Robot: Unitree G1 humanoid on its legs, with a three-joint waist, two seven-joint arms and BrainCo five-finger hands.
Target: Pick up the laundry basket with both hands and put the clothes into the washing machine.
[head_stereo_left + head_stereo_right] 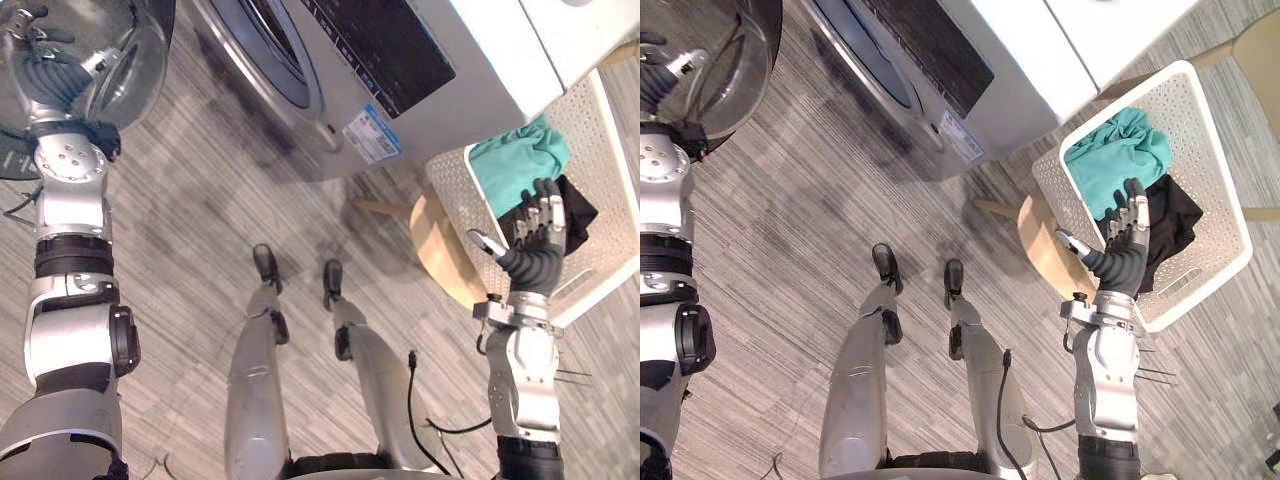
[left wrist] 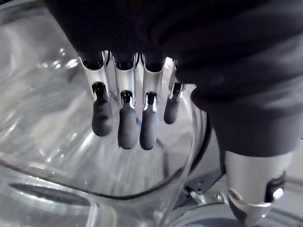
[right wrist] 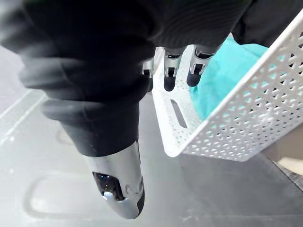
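A white perforated laundry basket [image 1: 455, 200] rests on a wooden chair [image 1: 440, 255] to the right of the washing machine [image 1: 400, 60]. A teal cloth [image 1: 520, 160] and a black cloth [image 1: 582, 212] lie inside it. My right hand [image 1: 535, 250] is open, fingers straight, over the basket's near rim and pointing at the clothes. The right wrist view shows its fingertips [image 3: 169, 81] just past the basket's corner [image 3: 236, 123], by the teal cloth [image 3: 218, 80]. My left hand [image 1: 40, 70] is raised at the machine's open glass door [image 1: 115, 60], fingers [image 2: 128, 127] relaxed against the glass.
The machine's round drum opening [image 1: 270, 50] faces the striped grey floor [image 1: 200, 200] between the door and the chair. The basket stands close to the machine's right front corner. A wooden chair leg [image 1: 380, 208] sticks out toward the machine.
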